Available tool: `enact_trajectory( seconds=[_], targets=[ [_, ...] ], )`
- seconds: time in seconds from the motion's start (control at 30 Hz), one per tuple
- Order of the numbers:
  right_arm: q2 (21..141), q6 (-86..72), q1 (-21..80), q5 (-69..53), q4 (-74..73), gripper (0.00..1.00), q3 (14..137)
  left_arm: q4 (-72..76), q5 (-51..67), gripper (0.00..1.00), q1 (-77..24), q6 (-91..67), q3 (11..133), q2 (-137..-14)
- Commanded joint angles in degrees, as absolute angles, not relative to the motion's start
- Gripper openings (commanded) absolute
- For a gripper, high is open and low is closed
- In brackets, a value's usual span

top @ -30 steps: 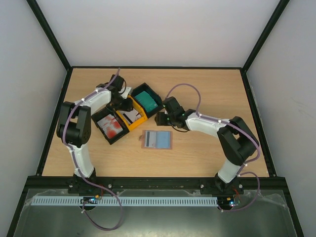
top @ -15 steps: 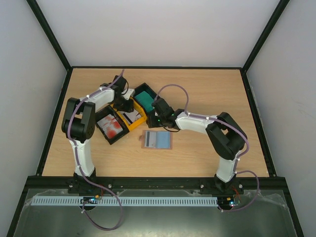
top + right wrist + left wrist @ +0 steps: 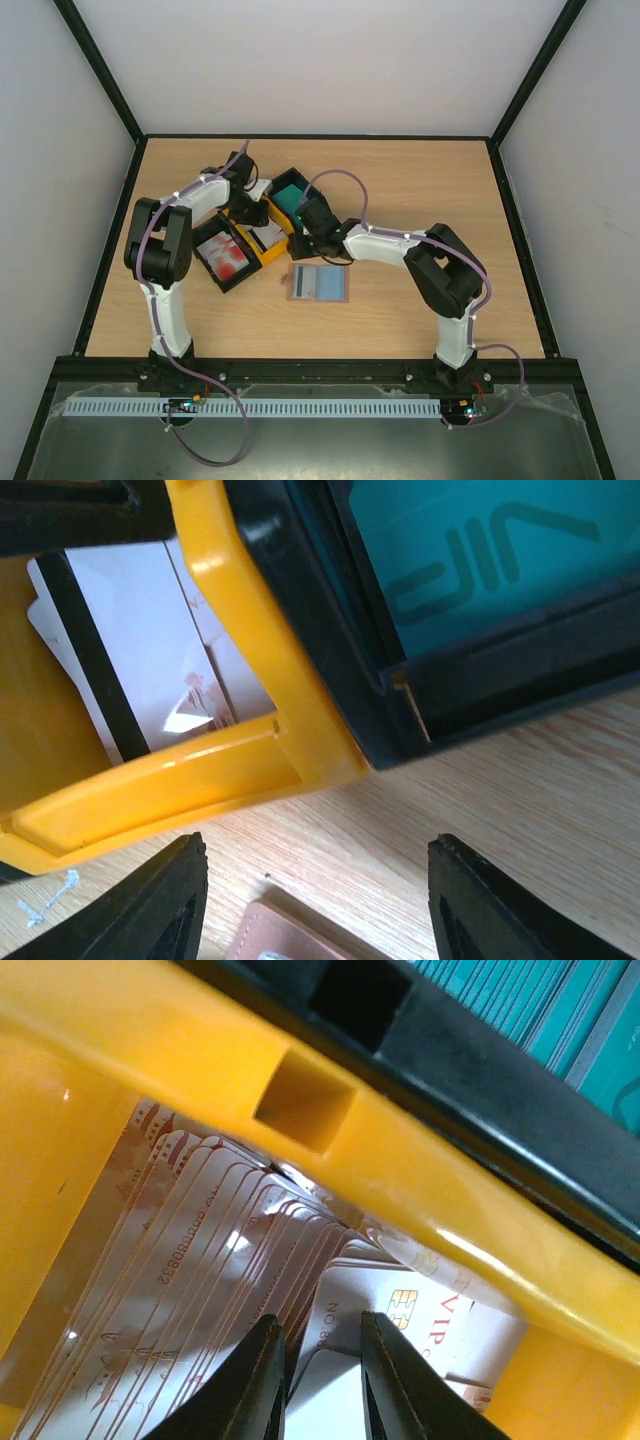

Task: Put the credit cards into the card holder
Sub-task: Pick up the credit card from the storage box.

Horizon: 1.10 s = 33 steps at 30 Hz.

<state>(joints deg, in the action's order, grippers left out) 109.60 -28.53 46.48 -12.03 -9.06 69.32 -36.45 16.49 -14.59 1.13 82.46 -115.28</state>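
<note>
Picking stage: left gripper (image 3: 322, 1385) is down in the yellow tray (image 3: 430, 1215), jaws almost together astride the edge of a pale credit card (image 3: 335, 1345); can't tell whether it's actually pinched; right gripper (image 3: 320, 910) hangs wide open and empty over the table (image 3: 500, 780); card holder (image 3: 317, 283) lies open just in front of the trays; next move probably needs a firm pinch on one card only, then a clean lift toward a pocket; legible: "VIP" on a pale card, large "VIP" on the teal credit card (image 3: 480, 550); card numbers too blurred
</note>
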Motion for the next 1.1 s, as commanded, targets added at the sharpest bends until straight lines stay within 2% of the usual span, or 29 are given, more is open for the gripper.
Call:
enact_trajectory(
  seconds=[0.0,0.43,0.93,1.07],
  targets=[
    [111.8,-27.9,46.7,-10.2,-11.8,0.59,72.3,-40.3,20.4,0.22,-14.9,1.5,82.8,-114.0],
    [113.8,-29.1,46.7,-9.0,-13.2,0.58,74.4,-40.7,22.5,0.2,-15.7,0.2,80.0,-109.0],
    [114.7,-29.9,46.7,-9.3,-13.4,0.57,74.8,-41.4,20.2,0.24,-17.4,2.6,75.8,-107.2],
    [114.7,-29.5,46.6,-9.5,-14.0,0.57,75.1,-40.5,21.3,0.2,-17.4,3.9,74.6,-106.2]
  ],
)
